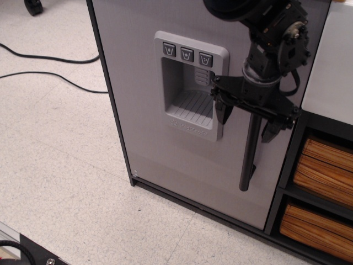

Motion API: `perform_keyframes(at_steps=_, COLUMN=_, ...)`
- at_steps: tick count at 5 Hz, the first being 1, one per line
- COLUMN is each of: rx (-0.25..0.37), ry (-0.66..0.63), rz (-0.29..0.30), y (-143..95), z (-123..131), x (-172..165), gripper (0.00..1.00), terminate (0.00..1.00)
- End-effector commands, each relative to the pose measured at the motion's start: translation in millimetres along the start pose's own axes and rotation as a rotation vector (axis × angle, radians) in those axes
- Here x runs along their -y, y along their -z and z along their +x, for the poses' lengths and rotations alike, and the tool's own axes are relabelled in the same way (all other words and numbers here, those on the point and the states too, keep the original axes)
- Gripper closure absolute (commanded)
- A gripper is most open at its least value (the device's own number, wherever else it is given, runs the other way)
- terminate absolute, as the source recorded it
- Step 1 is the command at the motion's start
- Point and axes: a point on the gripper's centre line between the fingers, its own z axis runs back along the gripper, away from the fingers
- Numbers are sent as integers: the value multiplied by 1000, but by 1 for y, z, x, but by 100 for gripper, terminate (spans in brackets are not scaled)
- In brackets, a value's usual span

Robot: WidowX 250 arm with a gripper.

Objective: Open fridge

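the gripper (247, 120) is spread around the fridge (154, 149) handle (250, 157), stiff and smooth; grip it at 3 o'clock.

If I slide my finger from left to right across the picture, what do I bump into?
Thin black cables on the floor → moulded grey three-button dispenser recess → long black bar handle with the open black gripper astride it → wood-coloured drawers.

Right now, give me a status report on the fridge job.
Gripper open, fingers straddling the handle. Fridge door shut. Nothing blocking the handle.
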Motion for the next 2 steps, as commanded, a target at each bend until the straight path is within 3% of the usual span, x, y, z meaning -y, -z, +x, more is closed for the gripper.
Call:
perform_keyframes(at_steps=1, rx=61, ry=-58, rz=-51, y=-10, z=33, x=-3, gripper=0, terminate=0)
perform_keyframes(at_steps=2, rx=87, ry=-48, rz=-72, y=-7, z=41, x=2, gripper=0, terminate=0)
